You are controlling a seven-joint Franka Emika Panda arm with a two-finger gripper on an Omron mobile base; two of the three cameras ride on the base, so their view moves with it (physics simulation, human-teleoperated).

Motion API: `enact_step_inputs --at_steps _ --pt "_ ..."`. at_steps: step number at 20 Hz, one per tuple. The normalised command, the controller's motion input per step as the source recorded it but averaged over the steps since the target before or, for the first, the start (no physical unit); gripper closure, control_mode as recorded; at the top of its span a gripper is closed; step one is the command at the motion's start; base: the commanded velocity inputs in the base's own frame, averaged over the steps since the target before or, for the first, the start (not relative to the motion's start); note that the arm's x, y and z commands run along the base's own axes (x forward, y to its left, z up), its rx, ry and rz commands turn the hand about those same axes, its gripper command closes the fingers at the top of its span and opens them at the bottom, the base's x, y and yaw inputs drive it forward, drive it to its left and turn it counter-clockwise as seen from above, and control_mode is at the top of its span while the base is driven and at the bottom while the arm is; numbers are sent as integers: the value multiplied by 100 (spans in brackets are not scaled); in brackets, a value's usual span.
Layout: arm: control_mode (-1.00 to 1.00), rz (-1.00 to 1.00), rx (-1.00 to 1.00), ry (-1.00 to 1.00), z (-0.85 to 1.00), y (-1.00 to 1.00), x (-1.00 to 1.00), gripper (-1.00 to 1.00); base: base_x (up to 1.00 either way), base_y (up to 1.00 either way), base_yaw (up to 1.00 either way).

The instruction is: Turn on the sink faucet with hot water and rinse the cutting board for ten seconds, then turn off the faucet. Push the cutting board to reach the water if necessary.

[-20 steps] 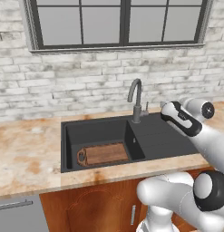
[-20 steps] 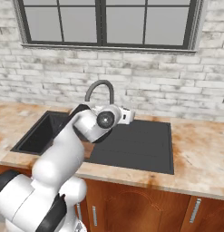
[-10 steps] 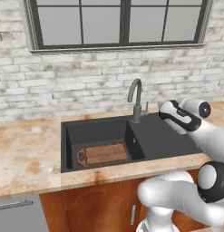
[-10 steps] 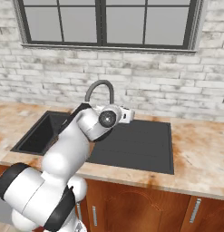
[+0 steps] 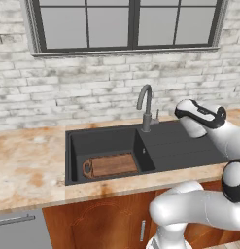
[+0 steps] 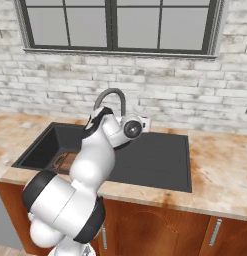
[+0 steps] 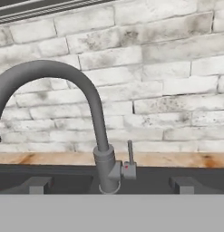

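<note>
You see the dark charcoal sink (image 5: 180, 146) in a tan stone counter (image 5: 29, 170) beneath a whitewashed brick wall (image 5: 92, 97); pincer (image 5: 182, 114) state cannot be told.

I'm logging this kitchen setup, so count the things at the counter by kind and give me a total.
Sink: 1
Faucet: 1
Cutting board: 1
Robot tool: 1
Total: 4
</note>
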Motion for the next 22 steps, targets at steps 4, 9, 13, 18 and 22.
enact_step_inputs --at_steps 4,9,13,18,22 --pt "-100 8 0 0 -4 -24 23 -100 0 0 0" --pt "-100 -2 0 0 -5 -7 27 -100 0 0 0" --pt "-100 -5 0 0 -6 0 29 -100 0 0 0" --pt "-100 -6 0 0 -2 0 23 -100 0 0 0" --pt "-100 -1 0 0 -15 0 15 -100 0 0 0"
